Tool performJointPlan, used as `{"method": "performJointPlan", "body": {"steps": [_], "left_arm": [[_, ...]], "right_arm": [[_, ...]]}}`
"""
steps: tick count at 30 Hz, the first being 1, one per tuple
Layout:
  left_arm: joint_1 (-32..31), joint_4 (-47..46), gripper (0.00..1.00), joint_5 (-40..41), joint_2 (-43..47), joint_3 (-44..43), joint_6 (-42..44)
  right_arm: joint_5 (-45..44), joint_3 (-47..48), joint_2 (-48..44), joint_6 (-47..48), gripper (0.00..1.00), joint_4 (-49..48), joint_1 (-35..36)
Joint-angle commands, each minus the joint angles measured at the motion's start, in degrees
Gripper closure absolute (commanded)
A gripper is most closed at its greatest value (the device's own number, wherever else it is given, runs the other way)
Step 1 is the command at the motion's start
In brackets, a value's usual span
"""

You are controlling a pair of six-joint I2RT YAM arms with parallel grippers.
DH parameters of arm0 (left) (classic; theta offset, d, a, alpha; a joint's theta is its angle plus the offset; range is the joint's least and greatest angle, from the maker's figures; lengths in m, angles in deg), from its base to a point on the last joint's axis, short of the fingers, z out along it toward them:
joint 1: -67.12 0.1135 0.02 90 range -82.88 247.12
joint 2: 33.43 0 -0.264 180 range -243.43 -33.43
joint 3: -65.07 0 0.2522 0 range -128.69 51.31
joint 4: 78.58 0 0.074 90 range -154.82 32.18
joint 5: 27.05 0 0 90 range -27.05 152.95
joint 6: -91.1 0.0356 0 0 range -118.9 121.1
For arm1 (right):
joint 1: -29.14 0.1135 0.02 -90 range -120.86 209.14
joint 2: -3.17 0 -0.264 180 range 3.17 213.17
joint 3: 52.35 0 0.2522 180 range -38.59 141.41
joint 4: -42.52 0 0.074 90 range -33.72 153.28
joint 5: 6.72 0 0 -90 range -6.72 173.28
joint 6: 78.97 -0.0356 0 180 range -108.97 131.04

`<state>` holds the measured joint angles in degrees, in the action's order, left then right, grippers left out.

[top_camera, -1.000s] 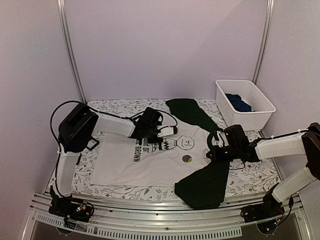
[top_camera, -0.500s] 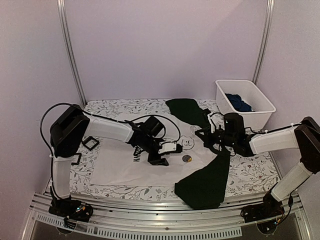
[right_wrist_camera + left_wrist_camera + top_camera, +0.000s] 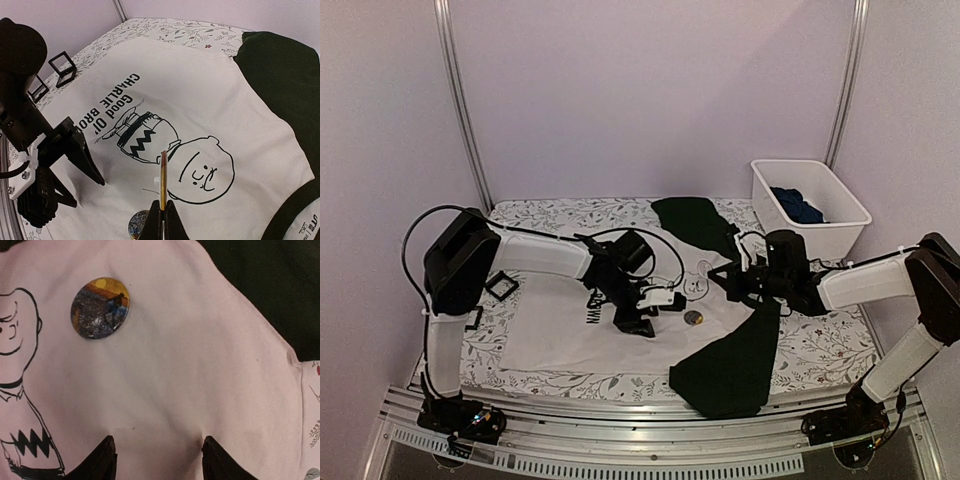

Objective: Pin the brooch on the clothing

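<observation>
The white T-shirt (image 3: 560,335) with dark sleeves lies flat on the table, its Charlie Brown print (image 3: 150,135) facing up. One round picture brooch (image 3: 100,307) lies on the shirt; it also shows in the top view (image 3: 693,317). My left gripper (image 3: 157,442) is open, fingertips (image 3: 95,175) pressed on the cloth just left of that brooch. My right gripper (image 3: 162,205) is shut on a second brooch (image 3: 163,180), held edge-on above the printed face, a thin pin sticking out to its left. In the top view the right gripper (image 3: 728,285) hovers over the shirt's right shoulder.
A white bin (image 3: 840,195) at the back right holds a dark blue garment (image 3: 798,207). Two small black frame stands (image 3: 501,285) sit on the floral tablecloth left of the shirt. A dark sleeve (image 3: 725,370) reaches toward the front edge.
My left gripper has moved from the print's upper part down toward the lying brooch and now presses the cloth. My right gripper has moved left and up over the shirt.
</observation>
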<state>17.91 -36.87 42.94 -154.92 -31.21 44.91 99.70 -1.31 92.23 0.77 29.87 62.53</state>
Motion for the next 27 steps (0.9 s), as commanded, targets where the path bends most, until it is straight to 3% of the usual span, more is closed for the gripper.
{"method": "performJointPlan", "body": {"steps": [1,11,13,15,18,19,27], "left_arm": [[1.29,15.78,0.4,-12.52,-0.41,-5.53,-3.99],[-1.77,-0.67,0.42,5.87,-1.44,1.03,-10.25],[-1.93,-3.12,0.48,7.72,-1.64,2.28,-10.64],[-1.94,-3.86,0.62,7.3,-1.45,3.15,-10.72],[-1.9,-3.34,0.95,4.32,-0.45,4.2,-10.42],[-1.86,-2.93,1.0,3.54,0.15,4.59,-10.41],[-0.16,2.0,1.0,-8.07,6.25,1.26,-9.98]], "right_arm": [[1.11,0.86,-1.72,-0.86,1.0,4.61,0.34],[0.27,-2.33,-2.16,-3.65,1.0,0.87,0.54],[0.13,-2.63,-2.22,-3.71,1.0,1.06,0.52],[-0.02,-2.73,-2.07,-3.33,1.0,1.25,0.58],[0.37,-2.72,-1.55,-2.47,1.0,0.78,0.71],[0.58,-2.85,-1.31,-2.19,1.0,0.28,0.83],[-1.64,-4.84,0.67,4.14,1.0,-10.34,6.63]]}}
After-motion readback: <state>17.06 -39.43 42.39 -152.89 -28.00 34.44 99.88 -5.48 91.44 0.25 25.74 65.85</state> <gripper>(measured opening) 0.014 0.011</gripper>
